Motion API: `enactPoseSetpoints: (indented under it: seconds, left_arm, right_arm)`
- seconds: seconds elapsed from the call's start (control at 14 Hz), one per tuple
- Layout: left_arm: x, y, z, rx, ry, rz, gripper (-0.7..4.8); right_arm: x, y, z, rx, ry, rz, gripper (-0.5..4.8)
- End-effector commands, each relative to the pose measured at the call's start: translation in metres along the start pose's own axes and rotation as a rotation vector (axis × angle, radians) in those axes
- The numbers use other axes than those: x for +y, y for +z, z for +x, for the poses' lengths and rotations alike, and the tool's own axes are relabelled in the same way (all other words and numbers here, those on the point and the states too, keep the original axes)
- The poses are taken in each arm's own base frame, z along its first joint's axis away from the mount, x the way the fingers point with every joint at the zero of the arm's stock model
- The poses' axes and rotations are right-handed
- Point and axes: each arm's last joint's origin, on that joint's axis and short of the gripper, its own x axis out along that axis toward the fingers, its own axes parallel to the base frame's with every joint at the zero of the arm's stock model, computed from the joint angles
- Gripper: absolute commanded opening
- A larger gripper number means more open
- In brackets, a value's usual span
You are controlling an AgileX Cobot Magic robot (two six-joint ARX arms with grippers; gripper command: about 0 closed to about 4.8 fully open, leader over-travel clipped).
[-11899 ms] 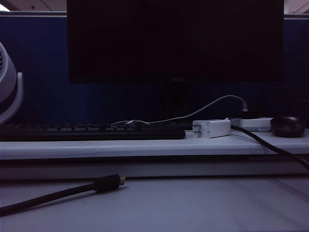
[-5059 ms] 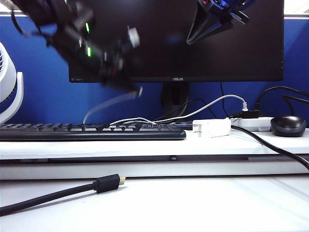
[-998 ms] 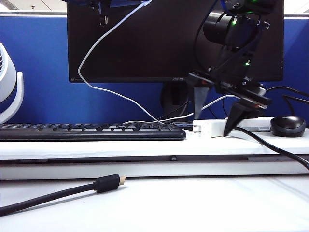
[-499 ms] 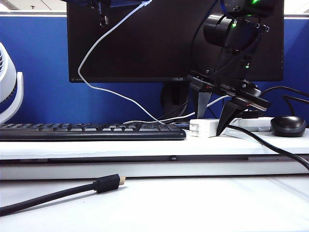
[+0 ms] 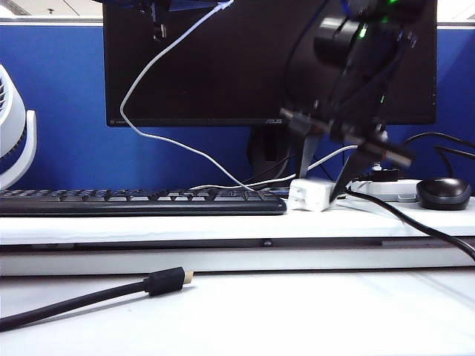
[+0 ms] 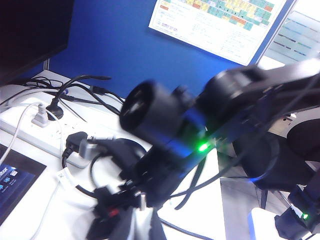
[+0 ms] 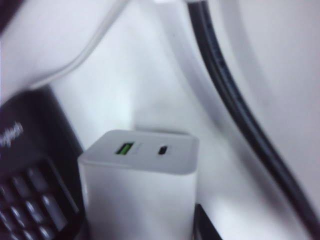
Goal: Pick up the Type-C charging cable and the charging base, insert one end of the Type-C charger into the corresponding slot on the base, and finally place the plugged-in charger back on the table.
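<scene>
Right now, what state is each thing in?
charging base: on the ledge, ports empty, between right tool's fingers
Type-C charging cable: hanging from left tool, not plugged in
right tool: over the ledge, shut on charging base
left tool: top of exterior view, shut on cable
monitor: dark

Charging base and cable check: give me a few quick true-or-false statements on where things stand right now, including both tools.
1. The right tool stands around the charging base on the ledge of the table. True.
2. The charging base hangs in the air above the keyboard. False: it sits on the ledge, just past the keyboard's end.
3. The Type-C charging cable runs up to the top of the exterior view, toward the left tool. True; that tool itself is partly out of frame.
4. The cable is already plugged into the base. False: the right wrist view shows both ports on the base's end face empty.
5. The black gold-tipped cable lies on the ledge. False: it lies on the lower surface in front.
</scene>
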Motion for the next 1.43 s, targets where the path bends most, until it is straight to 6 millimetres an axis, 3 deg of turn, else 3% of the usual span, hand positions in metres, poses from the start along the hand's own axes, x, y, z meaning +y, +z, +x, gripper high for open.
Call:
enactPoseSetpoints:
  seconds: [0.07,0.21,0.5,0.71,0.86,1.07,1.43]
  left_arm:
    - [-0.003,0.003,-0.001,-0.008,-0.009,0.01,-0.07]
    - [-0.003,0.003,-0.001,-0.008,-0.008,0.007,-0.07]
    - [-0.003,0.003,-0.001,-0.008,-0.008,-0.009,-0.07]
    - [-0.003,0.003,-0.001,-0.008,-0.008,-0.031,-0.06]
    - [-0.003,0.003,-0.001,-0.008,-0.009,-0.036,-0.07]
    - [-0.003,0.003,-0.001,-0.008,-0.009,-0.051,-0.07]
    - [-0.005,0.004,-0.001,-0.01,-0.085,-0.077,-0.07]
  right_arm:
    - [0.001,-0.003,-0.02,-0.042,0.006,-0.193,-0.01]
    - [0.004,-0.004,-0.039,-0.086,0.034,-0.326,-0.01]
    - [0.004,-0.012,-0.097,-0.28,0.033,-0.638,-0.01]
    - [0.001,-0.019,-0.145,-0.481,-0.031,-0.933,-0.01]
    - [-0.001,-0.023,-0.165,-0.573,-0.068,-1.069,-0.01]
    - [-0.002,-0.028,-0.186,-0.67,-0.095,-1.232,-0.01]
    - [0.003,-0.031,-0.194,-0.744,-0.182,-1.545,-0.01]
